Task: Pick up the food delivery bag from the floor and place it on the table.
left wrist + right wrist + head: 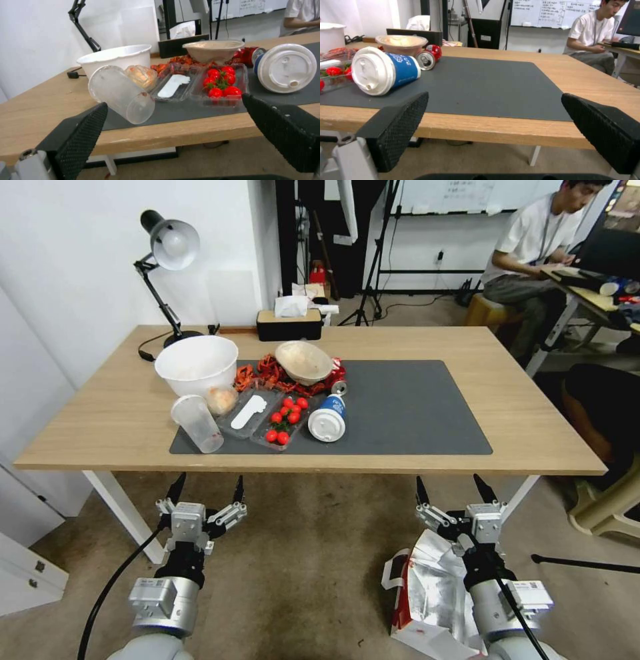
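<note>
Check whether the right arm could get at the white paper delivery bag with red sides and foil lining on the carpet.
Probably yes. The foil-lined white and red paper bag stands on the beige carpet directly under the right end effector, whose fingers are open, and nothing lies between them; it would have to turn downward.

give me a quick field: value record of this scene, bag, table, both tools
bag: on the floor, under the right arm, foil lining showing, not held
table: the mat's right part bare; food clutter on its left part
left tool: open, in front of the table edge, holding nothing
right tool: open, above the bag, holding nothing
task state: bag not yet picked up
</note>
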You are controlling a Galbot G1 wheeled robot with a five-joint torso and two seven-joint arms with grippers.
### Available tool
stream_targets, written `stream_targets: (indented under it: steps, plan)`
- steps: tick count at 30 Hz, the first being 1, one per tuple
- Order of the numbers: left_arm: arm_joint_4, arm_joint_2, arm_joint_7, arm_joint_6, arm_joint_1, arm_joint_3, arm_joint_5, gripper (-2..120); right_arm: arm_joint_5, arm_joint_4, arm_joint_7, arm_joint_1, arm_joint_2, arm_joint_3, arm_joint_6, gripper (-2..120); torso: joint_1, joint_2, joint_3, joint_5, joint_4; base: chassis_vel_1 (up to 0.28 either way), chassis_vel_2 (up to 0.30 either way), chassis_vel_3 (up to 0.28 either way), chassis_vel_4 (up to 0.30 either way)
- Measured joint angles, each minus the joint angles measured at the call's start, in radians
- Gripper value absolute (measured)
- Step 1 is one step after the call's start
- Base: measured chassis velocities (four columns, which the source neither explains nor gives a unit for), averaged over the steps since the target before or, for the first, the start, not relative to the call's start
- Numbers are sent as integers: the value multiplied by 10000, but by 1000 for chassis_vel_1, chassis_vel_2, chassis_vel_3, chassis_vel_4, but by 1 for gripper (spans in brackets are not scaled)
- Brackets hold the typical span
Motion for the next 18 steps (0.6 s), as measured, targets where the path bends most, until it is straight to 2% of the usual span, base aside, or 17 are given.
stream_targets:
  steps: [11,12,13,14,16,18]
  plan:
    - [9,92,-70,0,-89,12,-94,100,-120,321,223,231,73,4,-6,100,0,0,1,6,-3,0,0,0,0]
    - [45,295,-272,-7,-306,59,-339,100,-214,528,291,358,96,6,14,100,-1,1,-1,-7,14,0,0,0,0]
    - [124,778,-693,-30,-767,150,-834,100,-306,624,380,421,129,5,-59,100,-1,2,0,-4,7,0,0,0,0]
    - [187,1272,-1091,-66,-1263,210,-1295,100,-290,692,458,477,142,0,-125,100,1,1,0,1,-13,0,0,0,0]
    - [203,1425,-1220,-64,-1409,252,-1481,100,-269,723,474,497,146,2,-169,100,2,2,0,0,-15,0,0,0,0]
    - [274,1621,-1396,-20,-1594,373,-1871,100,-132,748,528,536,147,-22,-266,100,3,0,2,-3,-6,-6,5,-25,-51]
